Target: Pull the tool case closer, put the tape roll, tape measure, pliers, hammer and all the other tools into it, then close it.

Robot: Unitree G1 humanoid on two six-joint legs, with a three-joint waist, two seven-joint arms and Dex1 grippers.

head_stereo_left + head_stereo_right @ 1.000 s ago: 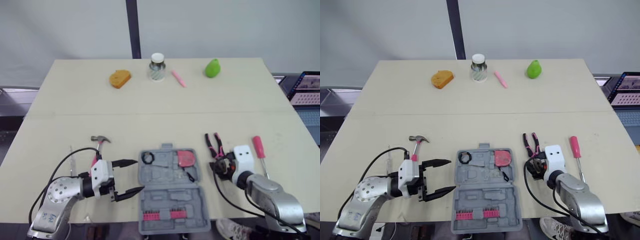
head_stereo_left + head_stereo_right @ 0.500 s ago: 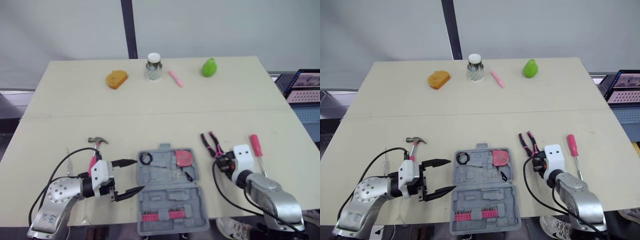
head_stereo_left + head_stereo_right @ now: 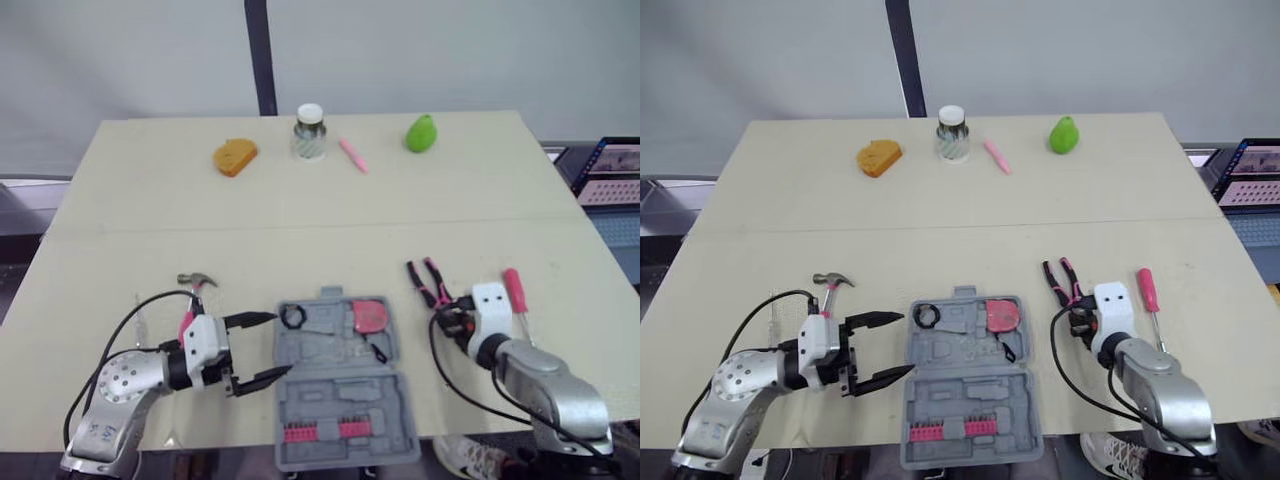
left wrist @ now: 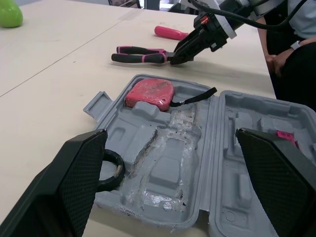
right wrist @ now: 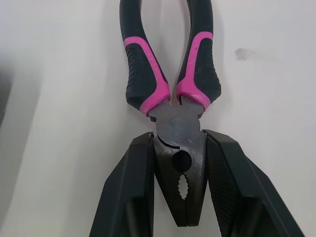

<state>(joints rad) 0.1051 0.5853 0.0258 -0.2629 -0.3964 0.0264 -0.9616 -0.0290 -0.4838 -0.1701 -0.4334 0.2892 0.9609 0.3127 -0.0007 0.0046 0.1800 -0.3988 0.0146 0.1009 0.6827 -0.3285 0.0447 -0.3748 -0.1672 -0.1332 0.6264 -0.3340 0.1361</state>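
Your tool case [image 3: 970, 385] lies open at the near middle of the table [image 3: 300, 230], both halves flat. The black tape roll [image 4: 119, 169] sits in the far left corner of the case's far half, and the pink tape measure [image 4: 149, 93] is in that half's far right pocket, its black strap trailing toward the hinge. A row of pink bits [image 3: 322, 432] shows in the near half.

Your left gripper [image 3: 907, 342] hangs at the case's left edge with its two fingers spread wide, pointing right across the case and holding nothing. Just beyond it, left of the case, the hammer [image 3: 200, 282] lies on the table, head at the far end and pink grip pointing back toward you.

To the right of the case, your right gripper [image 5: 180, 148] is down on the pliers [image 5: 177, 126]: its two fingers are pressed against both sides of the steel head, while the black and pink handles point away toward the far side. The pliers rest flat on the table. A pink-handled screwdriver [image 3: 514, 285] lies just right of that gripper.

Along the far edge stand a slice of bread, a white-lidded jar [image 3: 309, 133], a pink marker [image 3: 352, 155] and a green pear [image 3: 421, 133], all well apart from the tools
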